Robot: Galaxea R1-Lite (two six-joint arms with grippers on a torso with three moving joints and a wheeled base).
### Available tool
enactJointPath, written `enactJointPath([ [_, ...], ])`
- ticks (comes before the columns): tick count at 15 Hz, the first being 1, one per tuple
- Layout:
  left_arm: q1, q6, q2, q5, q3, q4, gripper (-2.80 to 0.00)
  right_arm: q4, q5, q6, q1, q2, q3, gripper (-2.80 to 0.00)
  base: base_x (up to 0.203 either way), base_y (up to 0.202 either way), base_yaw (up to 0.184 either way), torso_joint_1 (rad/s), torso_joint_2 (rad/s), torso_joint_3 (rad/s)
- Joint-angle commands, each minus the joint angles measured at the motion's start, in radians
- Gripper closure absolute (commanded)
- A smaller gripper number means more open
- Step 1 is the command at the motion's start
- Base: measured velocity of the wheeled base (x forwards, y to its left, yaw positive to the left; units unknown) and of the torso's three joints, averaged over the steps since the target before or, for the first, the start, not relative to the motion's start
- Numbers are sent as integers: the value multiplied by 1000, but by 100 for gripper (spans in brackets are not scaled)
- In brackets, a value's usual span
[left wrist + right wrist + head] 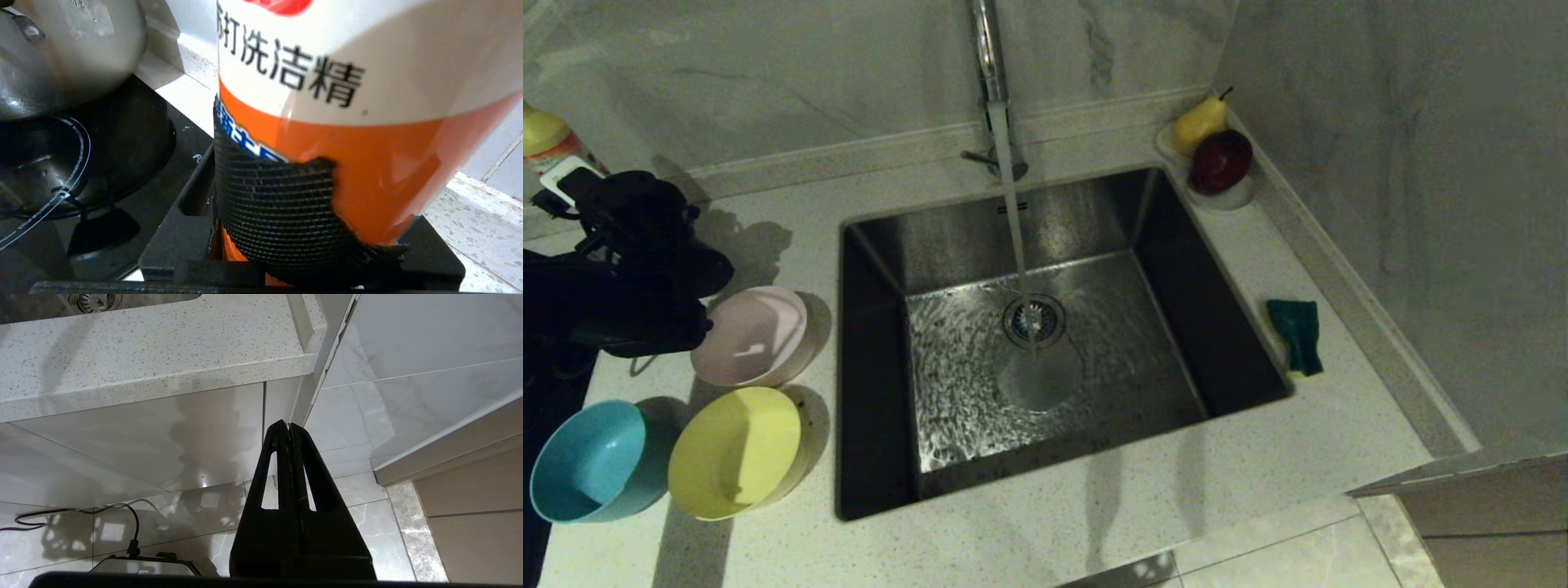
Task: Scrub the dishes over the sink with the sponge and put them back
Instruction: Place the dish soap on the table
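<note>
Orange-and-white detergent bottle (327, 122) sits clamped between the left gripper (302, 245) fingers at the far left, above the pink bowl (752, 335). Blue bowl (592, 461) and yellow bowl (737, 452) stand nearer. Water runs into the sink (1045, 343). Right of it lies the sponge (1297, 333). In front of the counter, the right gripper (289, 426) hangs with fingers pressed together, empty.

Head cam looks steeply down on sink (1045, 343); left wrist cam sits tight against detergent bottle (347, 102); right wrist cam, above counter height, shares sink strainer (94, 301).
</note>
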Motion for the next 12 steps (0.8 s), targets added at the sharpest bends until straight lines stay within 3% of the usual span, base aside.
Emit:
enactJointPath([
  [1,-1,-2,9,5,-1,-3,0,-1,0,-2,0,-1,0,0,0,0,0,0,0,0],
  [5,-1,1,24,5,1,1,0,-1,0,0,0,-1,0,0,0,0,0,0,0,0],
  [6,-1,1,24,5,0,1,-280,-1,0,0,0,-1,0,0,0,0,0,0,0,0],
  [12,3,-3,19,0,3,3,-280,-1,0,0,0,-1,0,0,0,0,0,0,0,0],
])
